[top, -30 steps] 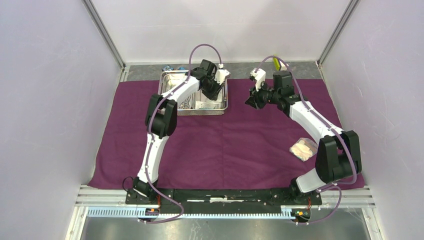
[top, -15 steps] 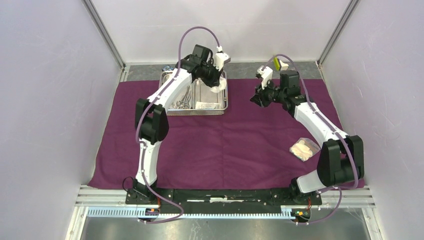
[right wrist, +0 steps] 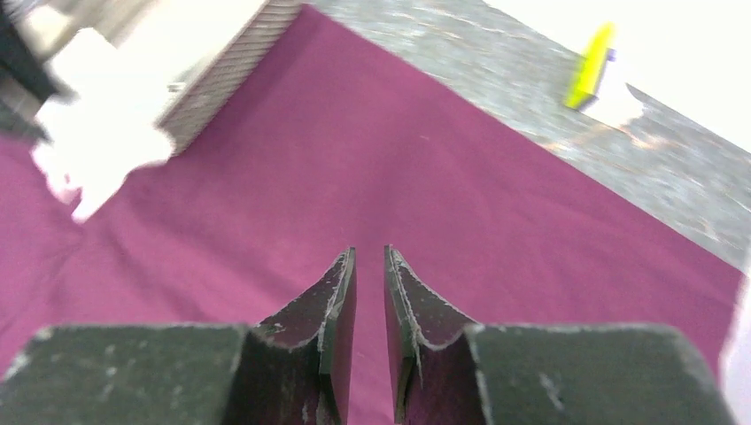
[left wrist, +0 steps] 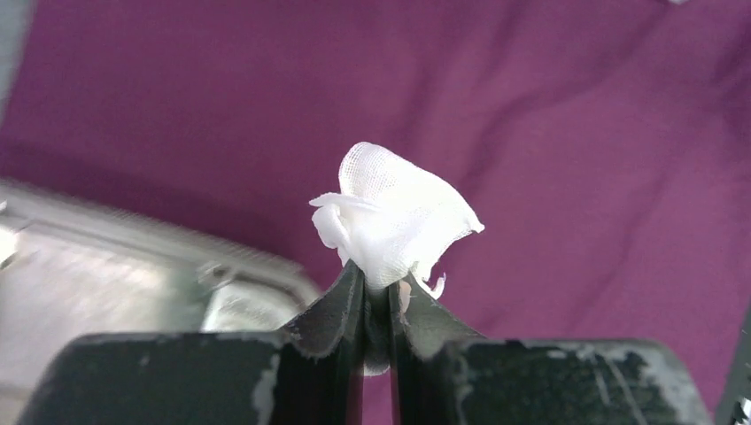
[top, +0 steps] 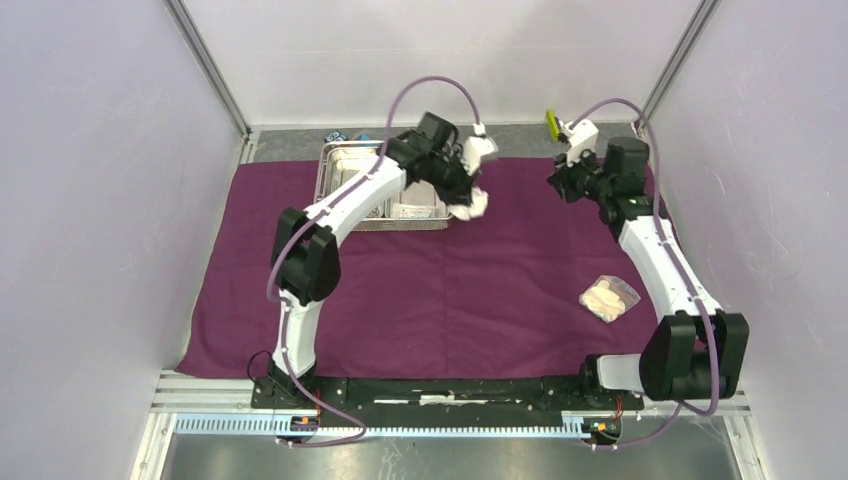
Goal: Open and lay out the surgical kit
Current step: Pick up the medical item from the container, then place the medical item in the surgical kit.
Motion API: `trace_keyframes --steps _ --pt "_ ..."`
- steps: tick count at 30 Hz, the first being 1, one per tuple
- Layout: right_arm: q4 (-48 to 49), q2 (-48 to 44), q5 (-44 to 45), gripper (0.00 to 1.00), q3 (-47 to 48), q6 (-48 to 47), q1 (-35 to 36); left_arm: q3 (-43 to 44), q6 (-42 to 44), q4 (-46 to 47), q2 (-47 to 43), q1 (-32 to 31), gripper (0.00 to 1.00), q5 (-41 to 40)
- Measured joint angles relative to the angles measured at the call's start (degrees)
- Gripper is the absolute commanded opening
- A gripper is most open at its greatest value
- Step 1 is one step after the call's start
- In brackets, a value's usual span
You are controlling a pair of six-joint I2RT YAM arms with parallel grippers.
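Observation:
The purple cloth wrap (top: 450, 290) lies spread flat on the table. At its far left stands the steel tray (top: 335, 160), with a white packet (top: 415, 210) in its right compartment. My left gripper (top: 468, 203) hangs just past the tray's right edge, shut on a white gauze wad (top: 474, 208). In the left wrist view the gauze wad (left wrist: 394, 221) bulges out from between the pinched fingertips of the gripper (left wrist: 379, 283), with the tray (left wrist: 106, 266) below on the left. My right gripper (top: 560, 185) hovers over the cloth's far right; its jaws (right wrist: 369, 257) stand narrowly open and empty.
A clear bag of pale pieces (top: 608, 297) lies on the cloth at the right. A yellow-green tag (top: 551, 122) stands on the grey strip behind the cloth. Small blue objects (top: 335, 136) sit behind the tray. Walls close in on three sides.
The left gripper closed on a gauze wad in the tray, lifted it and carried it right past the tray's edge. The right arm drew back toward the far right.

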Motion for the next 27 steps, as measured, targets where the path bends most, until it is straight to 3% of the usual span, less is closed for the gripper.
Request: trace_keyframes --steps 6,14,21,27 --pt "-1.0 -4.4 5.2 0.24 -2.3 -0.3 -12.4 -3.1 1.4 -0.3 -0.3 -11.2 0.02 0.5" --pt "-2.6 -6.0 3.1 0.24 -10.4 -0.4 -30.6 -0.1 3.1 0.0 4.9 -25.0 0.03 -4.3" --pt "-2.6 -10.8 1.2 0.23 -16.5 -1.6 -35.1 5.5 4.7 -0.2 13.5 -32.2 0.05 -9.1" --pt "-1.5 -13.2 -1.2 0.23 -20.2 -2.3 -36.0 10.4 4.9 -0.3 18.6 -33.9 0.06 -11.3"
